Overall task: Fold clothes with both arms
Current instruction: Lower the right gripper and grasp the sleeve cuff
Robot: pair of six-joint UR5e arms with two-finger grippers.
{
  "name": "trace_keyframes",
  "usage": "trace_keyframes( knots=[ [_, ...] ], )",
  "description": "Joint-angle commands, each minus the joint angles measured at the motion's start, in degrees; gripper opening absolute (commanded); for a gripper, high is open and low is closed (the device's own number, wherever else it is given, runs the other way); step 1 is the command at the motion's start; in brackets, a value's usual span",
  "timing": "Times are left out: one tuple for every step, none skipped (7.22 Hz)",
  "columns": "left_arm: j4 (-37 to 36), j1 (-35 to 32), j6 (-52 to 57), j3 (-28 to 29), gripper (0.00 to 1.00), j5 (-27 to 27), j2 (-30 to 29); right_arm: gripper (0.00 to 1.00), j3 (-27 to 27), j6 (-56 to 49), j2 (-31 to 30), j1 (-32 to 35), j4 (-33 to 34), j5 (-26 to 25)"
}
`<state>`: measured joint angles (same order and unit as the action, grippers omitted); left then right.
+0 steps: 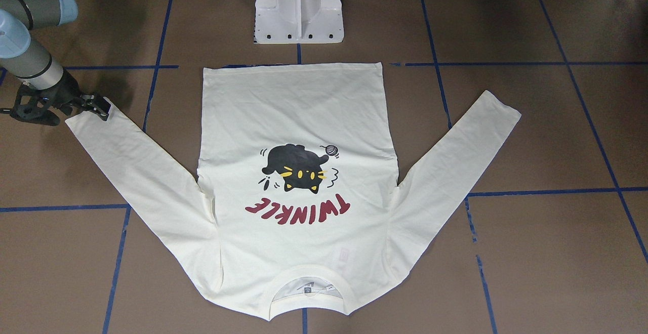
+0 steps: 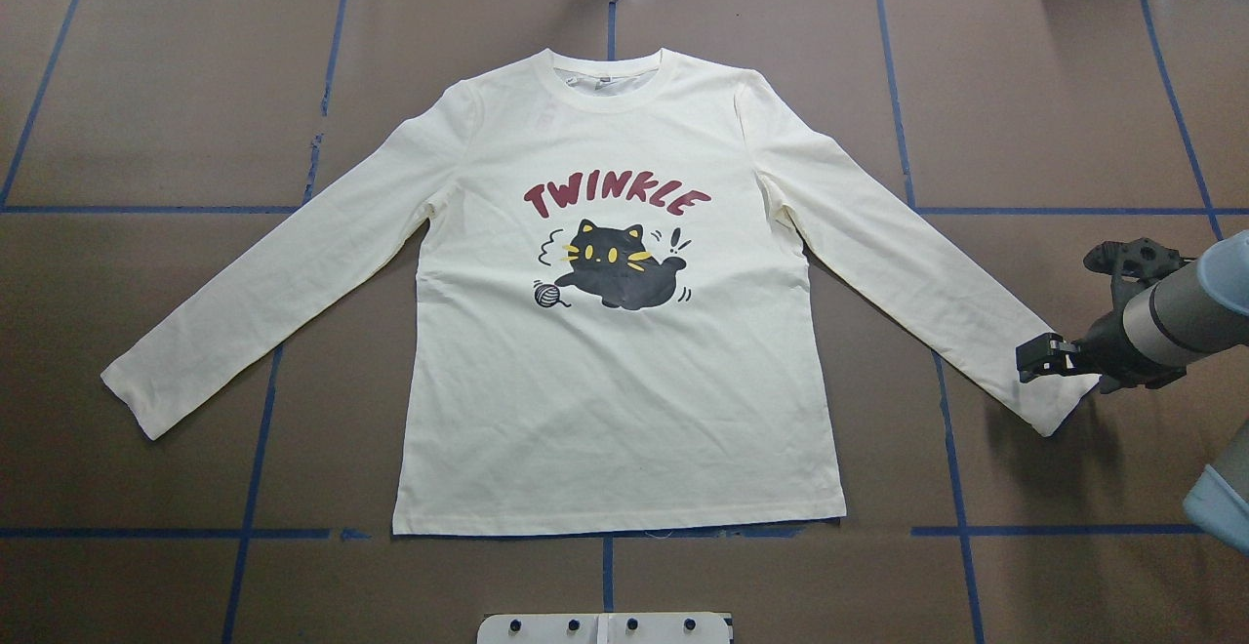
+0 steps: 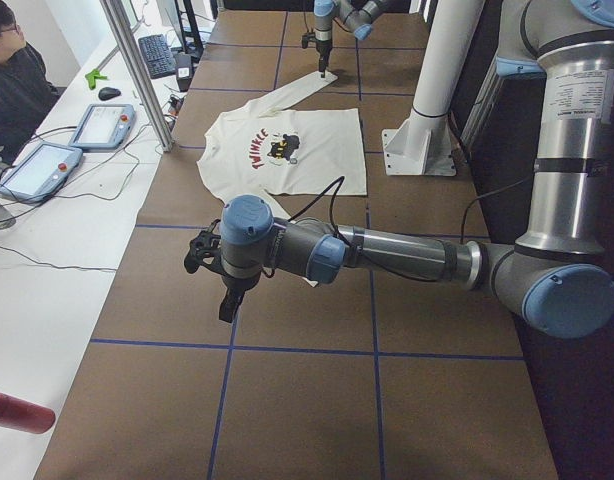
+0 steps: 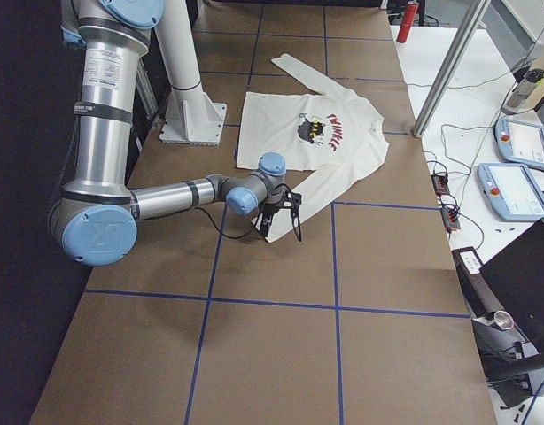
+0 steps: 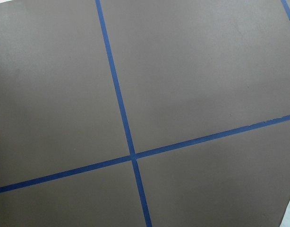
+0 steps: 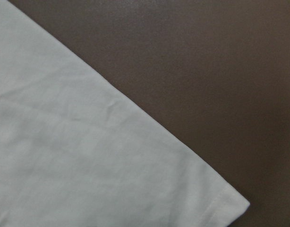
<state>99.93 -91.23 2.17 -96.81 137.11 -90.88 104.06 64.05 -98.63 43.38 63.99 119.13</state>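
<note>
While the shirt lies flat, print up, mid-tabletop, the right hand hovers open and empty over the robot's-right cuff, so the first sleeve fold seemingly needs a descent and pinch; whether the left hand is parted I cannot tell.

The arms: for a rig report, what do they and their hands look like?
The left arm and right arm are silver-grey tubes with darker joints and light blue caps, each with a white printed label and a thin black cable near the wrist. The left hand and right hand are black.
</note>
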Motion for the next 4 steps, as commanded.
trace_keyframes(
  knots=[
    [0.09, 0.00, 0.03, -0.05, 1.00, 0.00, 0.00, 1.00, -0.09, -0.15, -0.77, -0.05, -0.01, 0.66],
    [0.00, 0.00, 0.03, 0.04, 1.00, 0.00, -0.09, 1.00, -0.09, -0.24, -1.29, -0.05, -0.53, 1.10],
    [0.09, 0.00, 0.03, -0.05, 1.00, 0.00, -0.09, 1.00, -0.44, -0.24, -2.69, -0.05, -2.97, 1.19],
    [0.09, 0.00, 0.03, 0.04, 1.00, 0.00, -0.18, 1.00, -0.61, 0.11, -2.88, -0.05, -3.95, 1.45]
  ],
)
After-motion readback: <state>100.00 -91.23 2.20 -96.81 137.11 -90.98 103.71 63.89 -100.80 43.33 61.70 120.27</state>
